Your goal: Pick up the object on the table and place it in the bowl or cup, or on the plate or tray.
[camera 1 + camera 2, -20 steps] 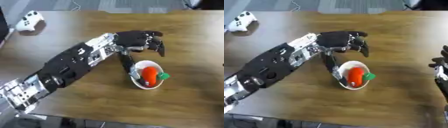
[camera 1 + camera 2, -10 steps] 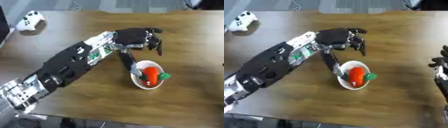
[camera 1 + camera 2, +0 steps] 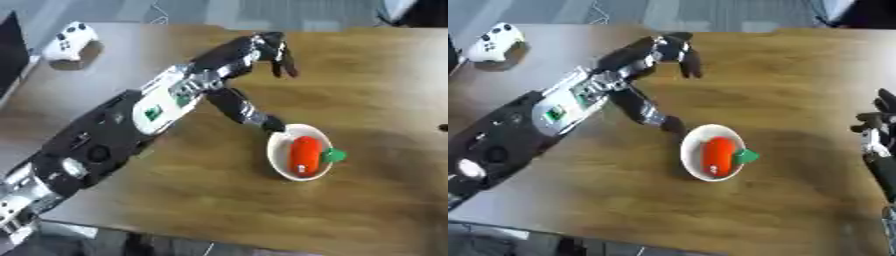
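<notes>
The carrot (image 3: 303, 155) is lying in the bowl (image 3: 276, 160), long axis running side to side, green top to the right. Your left hand (image 3: 256, 50) is hanging up and to the left of it, the nearer hand, fingers drooping relaxed and holding nothing, thumb reaching down beside the rim. Your right hand (image 3: 876, 129) is idling at the right edge, fingers loosely up.
</notes>
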